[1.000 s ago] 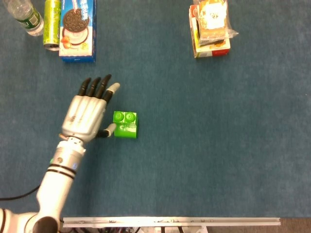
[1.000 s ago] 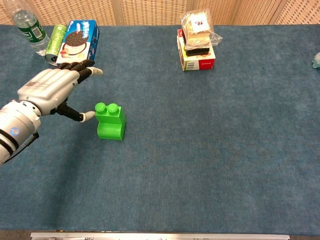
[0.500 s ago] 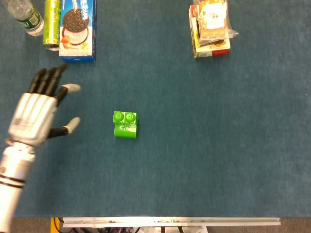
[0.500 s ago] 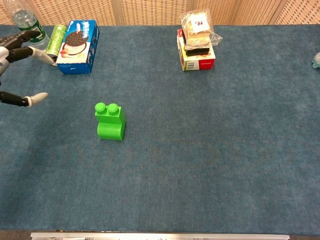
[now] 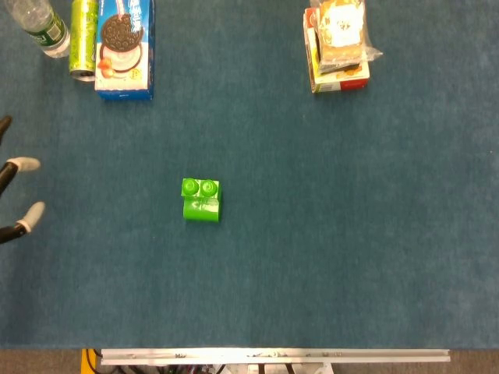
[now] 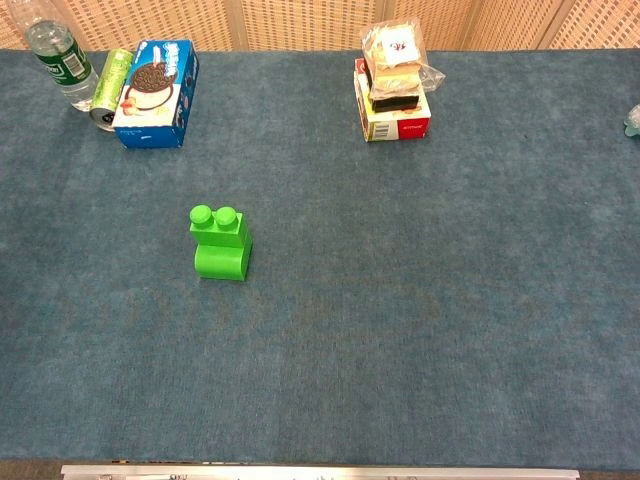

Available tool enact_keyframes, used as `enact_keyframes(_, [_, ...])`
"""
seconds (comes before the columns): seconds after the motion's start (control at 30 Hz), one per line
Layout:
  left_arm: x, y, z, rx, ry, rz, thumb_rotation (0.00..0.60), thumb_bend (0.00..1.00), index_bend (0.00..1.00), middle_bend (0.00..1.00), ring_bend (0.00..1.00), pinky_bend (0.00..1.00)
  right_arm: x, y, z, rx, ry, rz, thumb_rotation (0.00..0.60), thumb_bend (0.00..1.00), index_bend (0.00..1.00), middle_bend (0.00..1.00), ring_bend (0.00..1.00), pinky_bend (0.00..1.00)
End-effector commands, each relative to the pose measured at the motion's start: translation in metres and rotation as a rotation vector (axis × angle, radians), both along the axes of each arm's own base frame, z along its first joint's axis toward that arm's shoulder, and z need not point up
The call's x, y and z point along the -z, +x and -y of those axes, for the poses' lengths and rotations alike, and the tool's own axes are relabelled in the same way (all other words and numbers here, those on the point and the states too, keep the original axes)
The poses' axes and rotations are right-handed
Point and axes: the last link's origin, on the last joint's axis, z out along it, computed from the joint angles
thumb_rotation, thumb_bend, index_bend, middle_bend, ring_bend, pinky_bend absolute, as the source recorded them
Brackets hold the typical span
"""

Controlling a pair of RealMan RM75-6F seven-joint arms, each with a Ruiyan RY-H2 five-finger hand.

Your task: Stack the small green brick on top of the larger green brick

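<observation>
At the left edge of the head view only some fingertips of the left hand [image 5: 17,195] show, spread apart and holding nothing; the right hand is not visible. The small green plastic brick [image 6: 216,224] with two studs sits on the larger green plastic brick [image 6: 222,261], on the blue carpeted table [image 6: 420,300]. The stacking looks finished. To end well, the hand should stay well apart from the stack.

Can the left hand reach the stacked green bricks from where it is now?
Probably yes. The left hand is at the table's left edge, fingers apart and holding nothing, and only bare blue carpet lies between it and the stacked green bricks.
</observation>
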Motion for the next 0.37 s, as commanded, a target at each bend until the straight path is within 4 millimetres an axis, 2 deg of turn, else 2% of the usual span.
enact_keyframes(0.03, [-0.0024, -0.0136, 0.0064, -0.040, 0.034, -0.035, 0.600, 0.25, 0.38, 0.00, 0.00, 0.00, 0.0041, 0.0006, 0.0016, 0.006, 0.009, -0.009, 0.600, 0.25, 0.22, 0.24, 0.12, 0.32])
enact_keyframes(0.13, [-0.0038, -0.0186, 0.0068, -0.065, 0.031, -0.098, 0.600, 0.25, 0.41, 0.00, 0.00, 0.00, 0.0075, 0.0014, 0.0032, 0.008, 0.020, -0.019, 0.600, 0.25, 0.22, 0.24, 0.12, 0.32])
enact_keyframes(0.37, [-0.0038, -0.0220, 0.0016, -0.086, 0.032, -0.100, 0.600, 0.25, 0.44, 0.00, 0.00, 0.03, 0.0106, -0.0015, 0.0102, 0.027, 0.047, -0.022, 0.600, 0.25, 0.22, 0.24, 0.12, 0.32])
